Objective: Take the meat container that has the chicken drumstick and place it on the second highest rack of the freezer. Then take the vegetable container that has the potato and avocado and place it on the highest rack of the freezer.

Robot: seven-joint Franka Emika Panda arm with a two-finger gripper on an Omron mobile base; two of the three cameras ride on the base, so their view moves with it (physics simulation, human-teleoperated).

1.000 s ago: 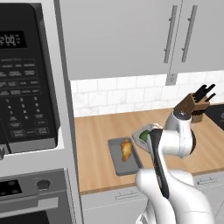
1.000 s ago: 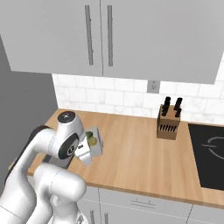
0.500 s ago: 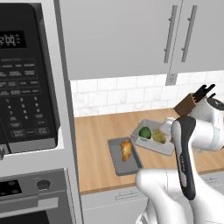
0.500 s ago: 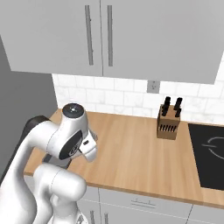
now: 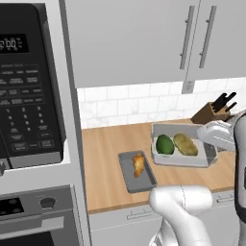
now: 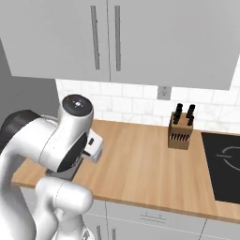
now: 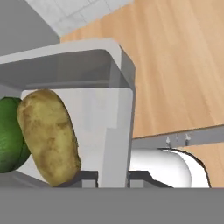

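Lifted since a second back, the vegetable container (image 5: 185,166) with potato (image 5: 185,144) and avocado (image 5: 165,144) hung center-right, gripper (image 7: 113,175) pinching its wall, so it could've tipped and spilled.

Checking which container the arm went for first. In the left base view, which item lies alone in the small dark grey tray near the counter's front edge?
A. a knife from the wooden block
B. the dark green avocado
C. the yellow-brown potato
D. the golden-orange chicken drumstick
D: the golden-orange chicken drumstick lies alone in the small dark grey tray, while the yellow-brown potato and dark green avocado sit together in the pale grey container behind it.
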